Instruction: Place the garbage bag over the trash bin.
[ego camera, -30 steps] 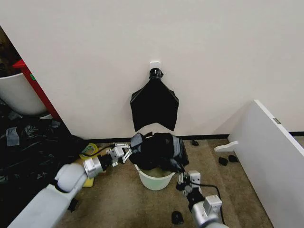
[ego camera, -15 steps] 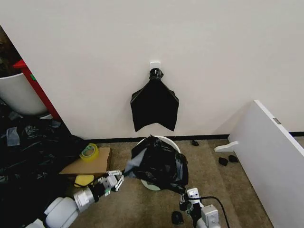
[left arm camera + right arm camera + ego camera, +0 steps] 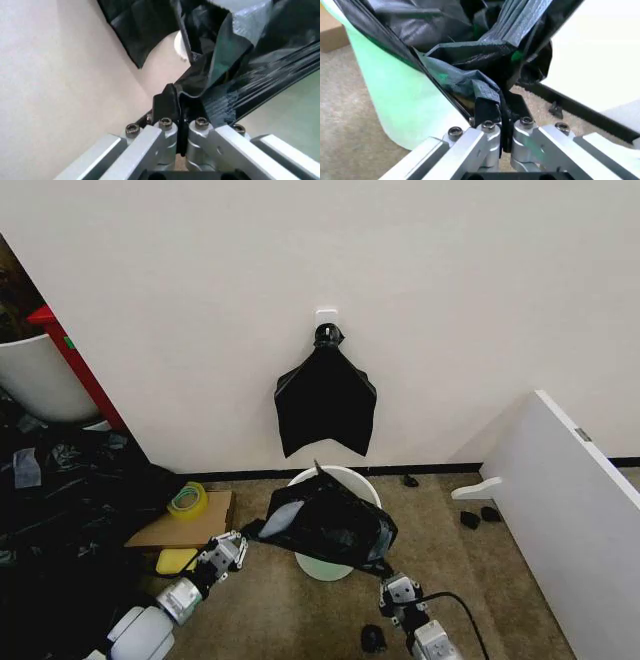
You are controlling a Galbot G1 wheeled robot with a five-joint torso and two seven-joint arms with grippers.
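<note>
The glossy black garbage bag (image 3: pixel 330 525) is stretched across the near side of the cream-white trash bin (image 3: pixel 345 476), which stands on the carpet by the wall. My left gripper (image 3: pixel 236 542) is shut on the bag's left edge (image 3: pixel 200 93), low beside the bin. On the bin's near right side, my right gripper (image 3: pixel 385 572) is shut on the bag's right edge (image 3: pixel 485 90). In the right wrist view the bin's pale wall (image 3: pixel 400 97) runs beside the pinched plastic. The bin's far rim shows above the bag.
A black bag bunch (image 3: pixel 326 398) hangs on the wall above the bin. Flat cardboard (image 3: pixel 185 528) with a tape roll (image 3: pixel 187 500) lies left. Black sheeting (image 3: pixel 50 520) and a big white tub (image 3: pixel 35 380) fill the far left. A white panel (image 3: pixel 575 500) leans right.
Both grippers have moved down and toward me with the bag, pulling its mouth lower and wider over the bin. The bag now lies flatter and the bin's far rim shows.
</note>
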